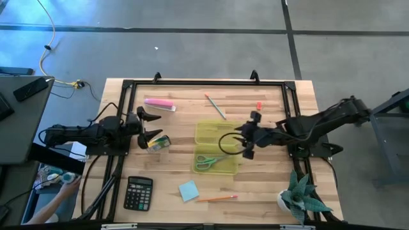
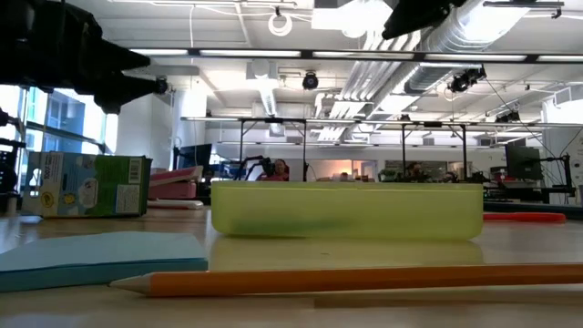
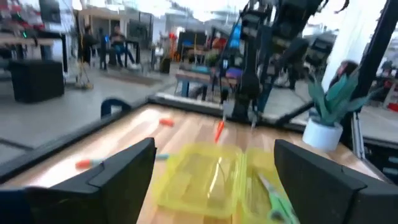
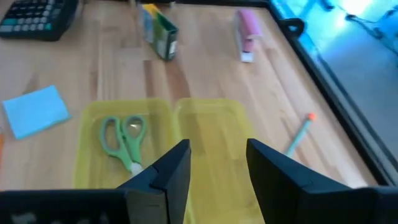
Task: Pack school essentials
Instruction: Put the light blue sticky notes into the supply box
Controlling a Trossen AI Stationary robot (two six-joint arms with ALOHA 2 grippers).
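Scissors [image 4: 124, 141] already in open yellow case [image 4: 211, 134] beneath empty spread right gripper [image 4: 217, 165]; next, crayon box [image 1: 158, 143] just beside open left gripper [image 1: 151, 126].

— How are the two arms placed?
— The left arm is held well above the table and stretched toward the middle, its left gripper [image 1: 149, 126] with fingers [image 3: 124, 168] spread wide. Facing it, well apart, the right arm reaches in; the right gripper [image 1: 250, 134] also has its fingers [image 4: 168, 171] apart, holding nothing.
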